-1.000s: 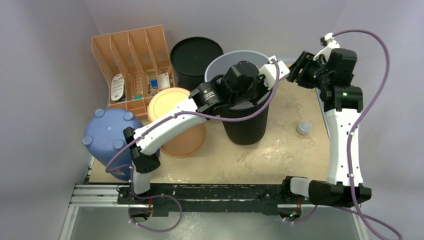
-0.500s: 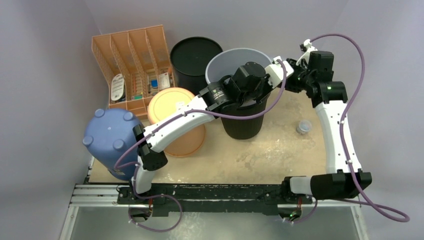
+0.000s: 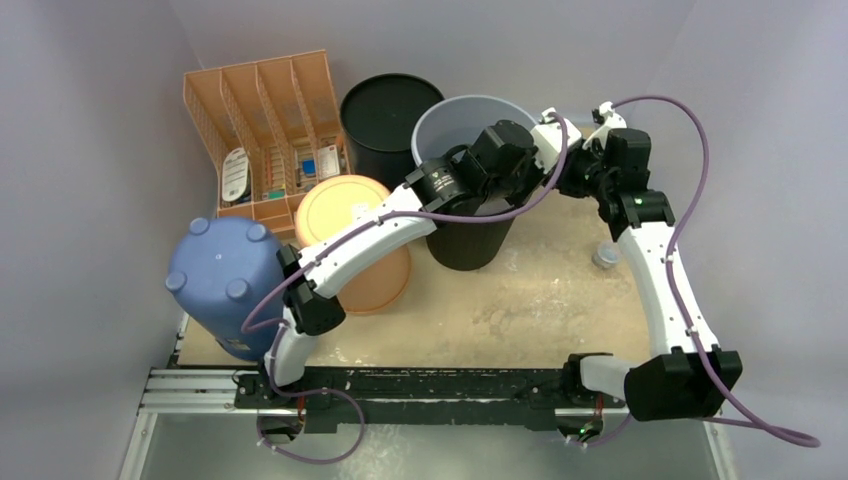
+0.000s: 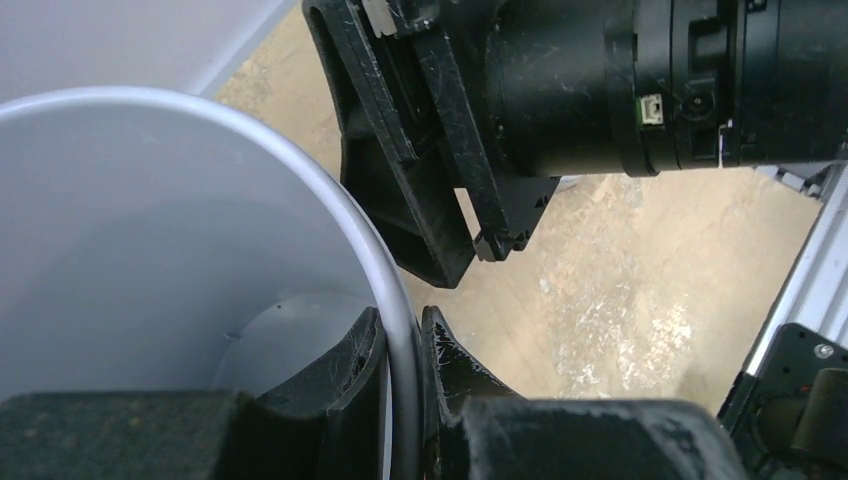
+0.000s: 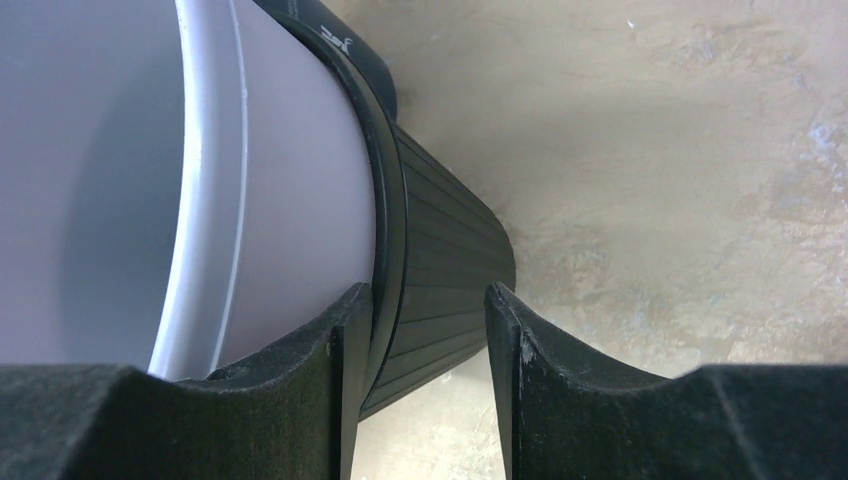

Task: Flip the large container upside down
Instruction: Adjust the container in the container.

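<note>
The large container (image 3: 468, 238) has a black ribbed outside and a grey inside, and stands open end up at the back middle of the table. My left gripper (image 3: 522, 160) reaches over it and is shut on its grey rim (image 4: 345, 215), one finger inside and one outside (image 4: 403, 345). My right gripper (image 3: 577, 168) is open at the right side of the rim. In the right wrist view it (image 5: 428, 295) straddles the black ribbed wall (image 5: 440, 250), with the left finger against the grey upper part (image 5: 290, 180).
An orange organizer (image 3: 265, 130) and a black round bin (image 3: 385, 105) stand at the back left. An orange tub (image 3: 345, 215) and an upturned blue container (image 3: 215, 280) sit at the left. A small grey cap (image 3: 607, 253) lies at the right.
The right arm has swung left and brought its gripper down to the container's rim. The left arm has shifted the container a little to the left and back.
</note>
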`<state>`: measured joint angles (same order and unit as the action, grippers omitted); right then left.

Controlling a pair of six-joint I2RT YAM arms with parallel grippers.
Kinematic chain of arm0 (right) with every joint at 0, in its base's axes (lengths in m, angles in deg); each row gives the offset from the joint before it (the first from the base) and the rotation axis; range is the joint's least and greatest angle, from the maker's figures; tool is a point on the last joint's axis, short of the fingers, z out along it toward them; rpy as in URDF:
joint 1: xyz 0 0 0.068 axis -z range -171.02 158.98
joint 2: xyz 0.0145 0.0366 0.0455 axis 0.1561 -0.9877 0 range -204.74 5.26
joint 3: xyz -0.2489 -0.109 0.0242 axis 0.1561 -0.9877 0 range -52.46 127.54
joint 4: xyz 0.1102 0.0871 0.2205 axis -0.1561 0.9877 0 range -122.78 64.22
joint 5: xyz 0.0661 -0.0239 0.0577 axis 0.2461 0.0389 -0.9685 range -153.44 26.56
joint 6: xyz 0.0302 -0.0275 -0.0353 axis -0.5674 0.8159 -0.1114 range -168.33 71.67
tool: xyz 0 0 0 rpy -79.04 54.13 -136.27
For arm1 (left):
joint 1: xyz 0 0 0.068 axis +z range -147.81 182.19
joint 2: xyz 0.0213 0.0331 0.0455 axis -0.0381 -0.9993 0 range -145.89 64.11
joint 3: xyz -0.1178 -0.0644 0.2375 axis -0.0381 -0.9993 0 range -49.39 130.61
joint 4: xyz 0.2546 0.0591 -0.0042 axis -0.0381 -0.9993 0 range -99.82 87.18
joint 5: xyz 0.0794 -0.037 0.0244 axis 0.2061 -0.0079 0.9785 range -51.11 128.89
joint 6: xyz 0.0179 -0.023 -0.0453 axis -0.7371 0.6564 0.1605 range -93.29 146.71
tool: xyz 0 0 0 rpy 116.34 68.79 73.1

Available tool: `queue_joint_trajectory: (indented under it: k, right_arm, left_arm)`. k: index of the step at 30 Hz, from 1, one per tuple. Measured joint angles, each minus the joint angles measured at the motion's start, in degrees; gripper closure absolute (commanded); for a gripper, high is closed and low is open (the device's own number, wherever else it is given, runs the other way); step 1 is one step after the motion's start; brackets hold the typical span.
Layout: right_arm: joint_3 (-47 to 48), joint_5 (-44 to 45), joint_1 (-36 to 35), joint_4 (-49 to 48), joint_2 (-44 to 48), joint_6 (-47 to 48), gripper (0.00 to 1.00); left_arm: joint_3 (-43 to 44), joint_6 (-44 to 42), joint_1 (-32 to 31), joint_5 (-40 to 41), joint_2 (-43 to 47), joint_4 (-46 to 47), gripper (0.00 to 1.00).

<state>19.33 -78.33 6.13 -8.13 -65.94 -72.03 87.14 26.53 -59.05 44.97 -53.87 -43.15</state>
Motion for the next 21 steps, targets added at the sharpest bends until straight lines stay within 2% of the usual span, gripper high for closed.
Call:
queue_joint_trajectory:
  k: [11,21]
  right_arm:
    - [-3.43,-0.20,0.02,-6.14,0.79,-1.62,0.53]
    - [-5.68,-0.20,0.07,-10.82,1.09,-2.97,0.53]
  left_arm:
    - [1.05,7.85,1.86,-2.56,-0.46,0.94,1.00]
    - [2.32,10.08,3.67,-5.49,-0.96,1.31,1.00]
